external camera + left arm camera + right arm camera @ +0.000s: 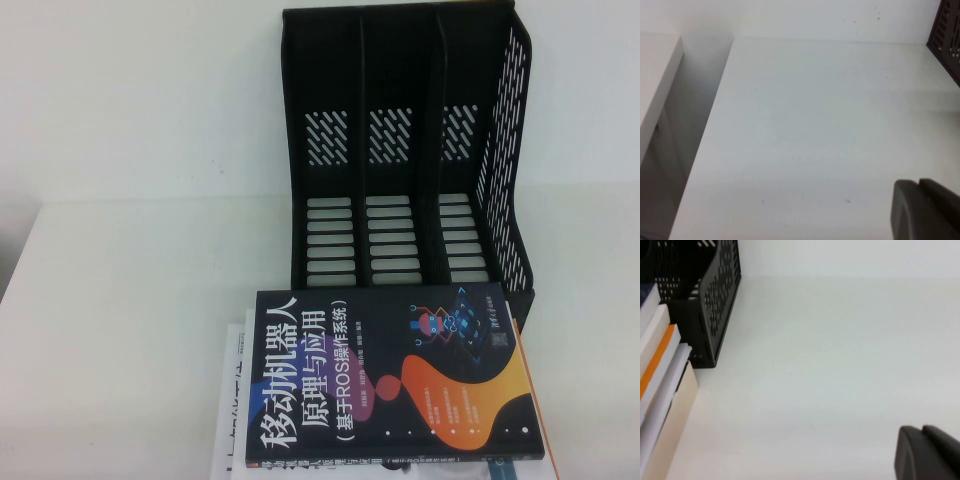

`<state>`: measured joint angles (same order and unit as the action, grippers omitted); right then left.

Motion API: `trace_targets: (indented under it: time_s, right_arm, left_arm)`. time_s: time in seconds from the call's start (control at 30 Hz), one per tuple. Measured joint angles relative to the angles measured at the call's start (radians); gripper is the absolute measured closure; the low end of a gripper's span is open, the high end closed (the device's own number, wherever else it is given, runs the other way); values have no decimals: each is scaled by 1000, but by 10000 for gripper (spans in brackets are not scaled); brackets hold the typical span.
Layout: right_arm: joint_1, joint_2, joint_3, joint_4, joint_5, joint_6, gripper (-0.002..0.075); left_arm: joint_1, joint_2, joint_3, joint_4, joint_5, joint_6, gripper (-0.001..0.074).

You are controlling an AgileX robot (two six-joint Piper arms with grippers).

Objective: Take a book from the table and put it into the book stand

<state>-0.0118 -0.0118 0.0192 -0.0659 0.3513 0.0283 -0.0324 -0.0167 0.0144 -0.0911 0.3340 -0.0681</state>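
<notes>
Fingers, left gripper [925,210] and right gripper [927,452]: shut, empty, above table [120,300]; black book [385,375] tops stack.

Plain white wall [140,90] behind, meeting tabletop [130,330] at soft horizon, second white furniture piece [657,75] beside it w/ shadowed gap [685,145] between, even diffuse light, left gripper [925,210] & right gripper [927,452] low over bare tabletop.

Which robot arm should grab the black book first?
Probably the right. The right claw already sees the stacked books' edges beside the book stand. The left claw faces mostly bare table. The book lies on top.
</notes>
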Motion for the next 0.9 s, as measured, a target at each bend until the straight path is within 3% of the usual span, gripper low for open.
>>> trace_targets:
  time_s: [0.7,0.9]
  right_arm:
    - [0,0,0,0,0,0,729]
    - [0,0,0,0,0,0,729]
  left_arm:
    - [0,0,0,62,-2,68,738]
    - [0,0,7,64,-88,68,738]
